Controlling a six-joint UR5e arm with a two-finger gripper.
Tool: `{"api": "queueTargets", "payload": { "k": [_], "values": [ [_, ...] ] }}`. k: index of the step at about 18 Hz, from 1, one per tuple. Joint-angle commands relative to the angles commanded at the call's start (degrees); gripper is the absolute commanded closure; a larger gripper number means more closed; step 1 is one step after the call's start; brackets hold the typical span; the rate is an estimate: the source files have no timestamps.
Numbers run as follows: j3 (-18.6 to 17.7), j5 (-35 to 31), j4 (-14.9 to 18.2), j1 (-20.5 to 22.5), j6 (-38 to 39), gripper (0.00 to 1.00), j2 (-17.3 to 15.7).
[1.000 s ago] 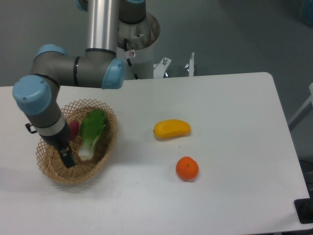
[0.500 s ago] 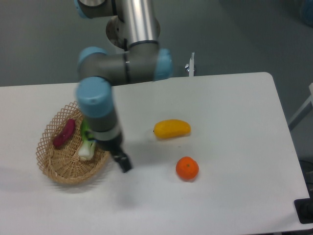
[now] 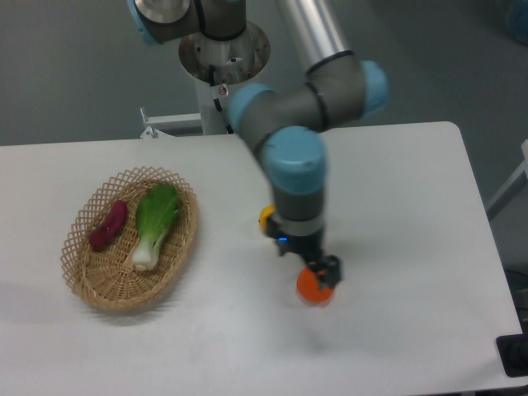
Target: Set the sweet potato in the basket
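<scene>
The reddish-purple sweet potato [image 3: 108, 224] lies inside the tan wicker basket [image 3: 96, 285] at the table's left, beside a green leafy vegetable [image 3: 155, 223]. My gripper [image 3: 324, 271] is far to the right of the basket, well above the round orange [image 3: 311, 289], which it partly covers. Its fingers are dark and small in the view; I cannot tell whether they are open or shut. Nothing shows held in them.
A yellow oblong fruit [image 3: 266, 217] lies mostly hidden behind my arm [image 3: 294, 177] near the table's middle. The arm's base post [image 3: 223, 49] stands behind the table's back edge. The table's right edge [image 3: 483, 223] is at the right.
My arm has swung from the basket at the left across the table to the right, ending over the orange. The sweet potato stays in the basket.
</scene>
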State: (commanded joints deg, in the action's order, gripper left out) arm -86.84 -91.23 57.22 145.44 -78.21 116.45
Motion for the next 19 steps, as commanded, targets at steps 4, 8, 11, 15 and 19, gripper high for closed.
{"api": "queueTargets", "payload": {
  "k": [4, 8, 11, 15, 19],
  "values": [
    [0.79, 1.57, 0.0, 4.75, -6.95, 0.0, 0.27],
    [2.98, 3.78, -0.09, 7.48, -7.66, 0.0, 2.46],
    [4.04, 3.78, -0.17, 7.84, -7.75, 0.0, 3.52],
    [4.14, 3.69, -0.17, 7.84, -7.66, 0.0, 3.7],
    [4.13, 3.6, 0.0, 7.84, -7.66, 0.0, 3.7]
  ]
}}
